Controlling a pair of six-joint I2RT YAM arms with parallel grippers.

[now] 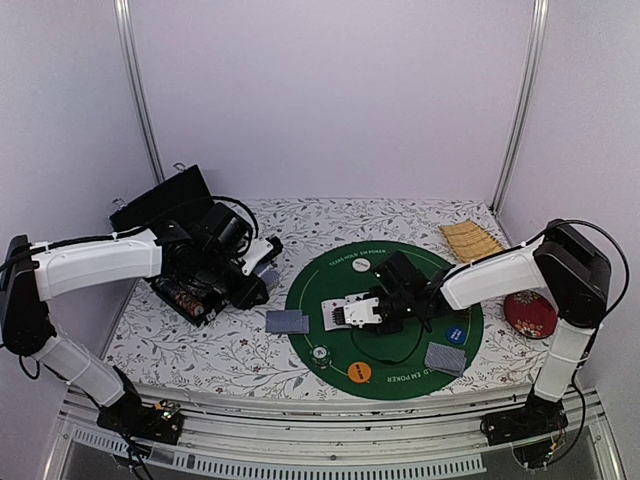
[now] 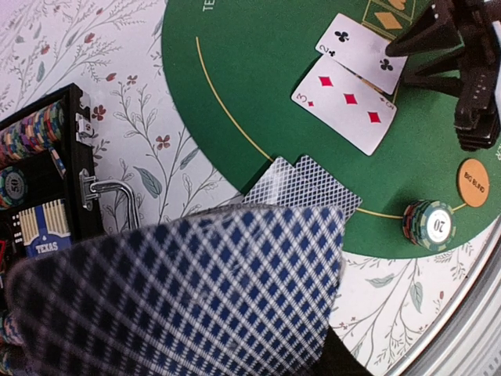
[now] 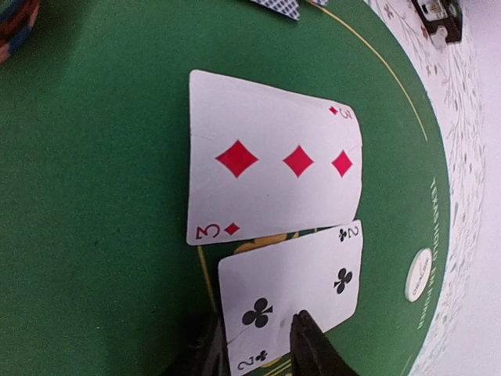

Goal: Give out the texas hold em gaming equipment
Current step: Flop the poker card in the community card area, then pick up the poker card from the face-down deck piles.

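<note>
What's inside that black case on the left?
Rows of striped chips and a blue box marked TEXAS show in the case. The rest is hidden behind the blurred card the left claw holds.

The left gripper [image 1: 258,268] reaches inward, its fingers hidden, while the right gripper [image 3: 258,319] sits low, fingers slightly apart.

face-up cards [image 3: 274,157]: 2 | marker discs [image 1: 359,371]: 3 | loose chip stacks [image 1: 320,353]: 1
</note>
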